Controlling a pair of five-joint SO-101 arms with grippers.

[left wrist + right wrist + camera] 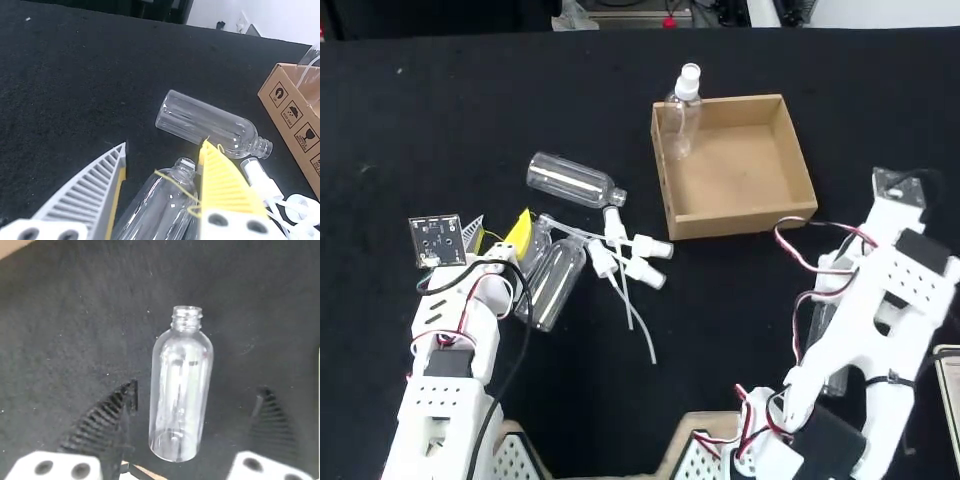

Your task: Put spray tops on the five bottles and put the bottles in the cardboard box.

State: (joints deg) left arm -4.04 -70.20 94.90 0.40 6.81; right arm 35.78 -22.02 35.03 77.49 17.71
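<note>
The cardboard box (790,160) stands right of centre. A clear bottle with a spray top (682,112) is upright in its far left corner. An uncapped bottle (573,181) (210,123) lies left of the box. Two more bottles (552,282) lie side by side by my left gripper (498,232) (164,146), which is open over the neck of one (160,200). Several loose spray tops (632,258) (262,178) lie between these bottles and the box. My right gripper (192,402) is open, its black fingers either side of another lying bottle (181,390) (820,325).
The table is covered in black cloth (440,110). A small circuit board (436,238) sits on the left arm by the gripper. The right arm (880,300) covers the near right. The box corner (295,112) lies to the right of the left gripper.
</note>
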